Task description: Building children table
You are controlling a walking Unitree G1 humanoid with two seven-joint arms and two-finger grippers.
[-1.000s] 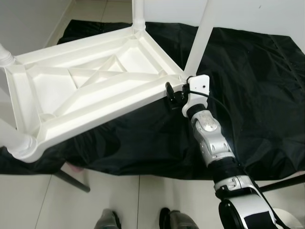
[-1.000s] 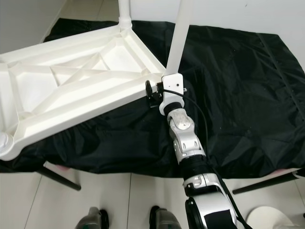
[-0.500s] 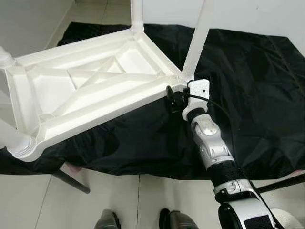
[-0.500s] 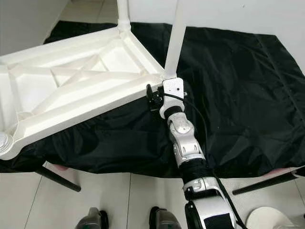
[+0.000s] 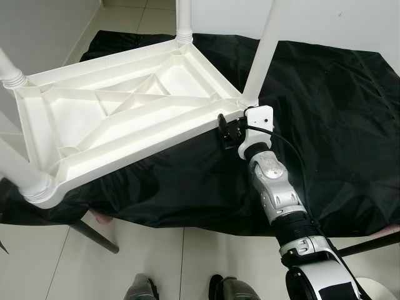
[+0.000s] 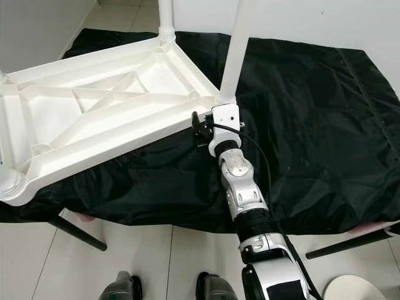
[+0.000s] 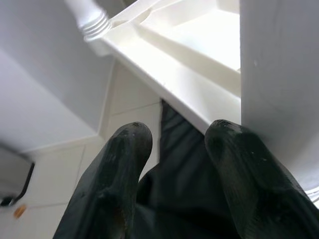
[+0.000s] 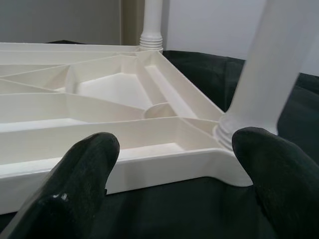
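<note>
A white plastic children's table [image 5: 125, 119] lies upside down on a black cloth [image 5: 337, 125], its ribbed underside facing up. White legs stand in its corners; one leg [image 5: 265, 50] rises from the near right corner. My right gripper [image 5: 226, 131] is at that corner, just outside the rim, open, with its fingers [image 8: 84, 169] spread wide and the rim [image 8: 164, 164] beyond them. My left gripper [image 7: 174, 144] is open, with nothing between its fingers [image 7: 124, 164]. It sits close beside another white leg [image 7: 279, 74], below the table's edge [image 7: 184, 84].
The cloth covers a raised work table on the tiled floor and spreads far to the right. A dark rod [image 5: 94, 236] runs across the tiles at the near left. My feet [image 5: 140, 289] stand at the cloth's near edge. White walls stand at the left and behind.
The view has shifted slightly. The right gripper stays at the same table corner, and the table has barely moved.
</note>
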